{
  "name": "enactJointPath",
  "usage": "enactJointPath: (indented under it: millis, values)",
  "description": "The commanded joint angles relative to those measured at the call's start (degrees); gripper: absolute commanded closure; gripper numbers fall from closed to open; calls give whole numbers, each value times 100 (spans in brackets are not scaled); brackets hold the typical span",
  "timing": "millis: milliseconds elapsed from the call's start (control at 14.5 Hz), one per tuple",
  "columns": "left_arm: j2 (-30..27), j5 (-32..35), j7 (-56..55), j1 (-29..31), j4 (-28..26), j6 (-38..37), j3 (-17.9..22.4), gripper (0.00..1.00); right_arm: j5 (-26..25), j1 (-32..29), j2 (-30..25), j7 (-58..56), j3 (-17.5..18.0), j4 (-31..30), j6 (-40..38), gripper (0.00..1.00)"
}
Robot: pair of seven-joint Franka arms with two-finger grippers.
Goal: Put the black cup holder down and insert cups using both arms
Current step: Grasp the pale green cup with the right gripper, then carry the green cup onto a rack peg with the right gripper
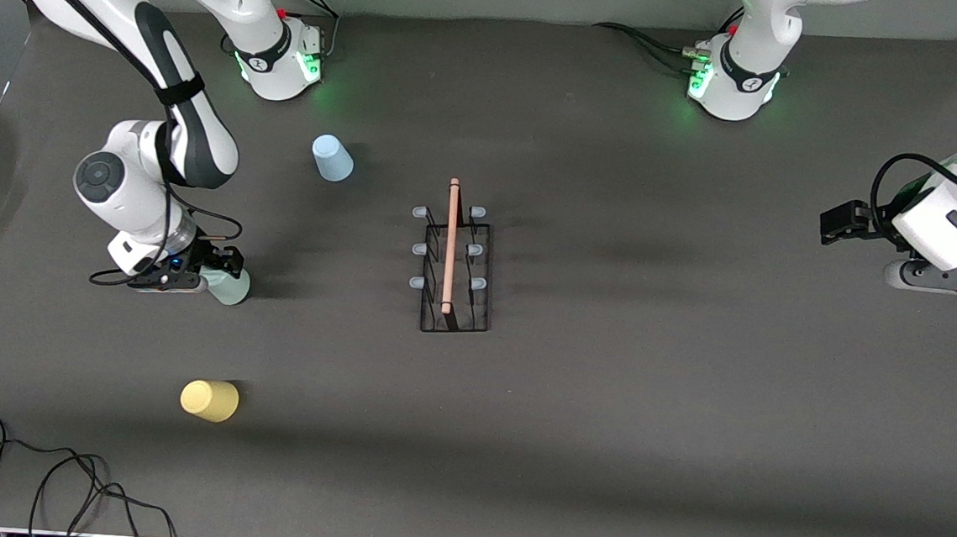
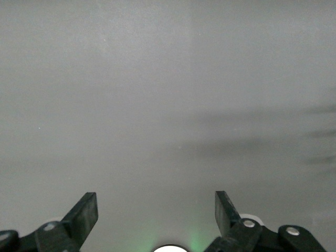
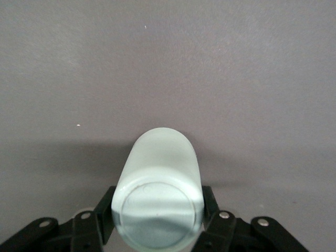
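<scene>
Yellow cup (image 1: 210, 400): stands mouth down on the table (image 1: 645, 415), nearest the front camera, toward the right arm's end.
Green cup (image 1: 229, 286): set between the fingers of the right gripper, farther from the camera than the yellow cup; in the right wrist view (image 3: 159, 202) its flat base faces the lens.
Right gripper (image 1: 221, 272): low at the table, one finger (image 3: 211, 202) at each side of the green cup, closed against its wall.
Blue cup (image 1: 332, 159): stands mouth down on the table, farther from the camera than the green cup, near the right arm's base.
Cup holder (image 1: 455, 268): upright at mid-table, well apart from all three cups; wooden rod handle (image 1: 450, 245) runs along its top, six pale-tipped pegs bare.
Left gripper (image 1: 842, 222): raised over bare table at the left arm's end, well apart from the cup holder; fingers (image 2: 84, 214) spread wide, holding nothing.
Left arm: waits.
</scene>
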Motion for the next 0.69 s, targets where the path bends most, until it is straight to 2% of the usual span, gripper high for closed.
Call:
enactJointPath:
  millis: [0,207,483,621]
  values:
    - [-130,67,64,-18,-113,-48,10,1,87,63,-568,-108,-15,798,-1624,95]
    - [-121,67,64,-18,-113,-40,1,1,86,387,-814,84,-24,1758,-3174,95]
    - [-130,67,64,-27,-113,-109,1,1,86,1414,-1377,1820,-15,1786,-3889,95]
    - [-121,67,64,-18,-113,-136,10,1,86,2247,-1430,3041,-15,1786,-3908,95]
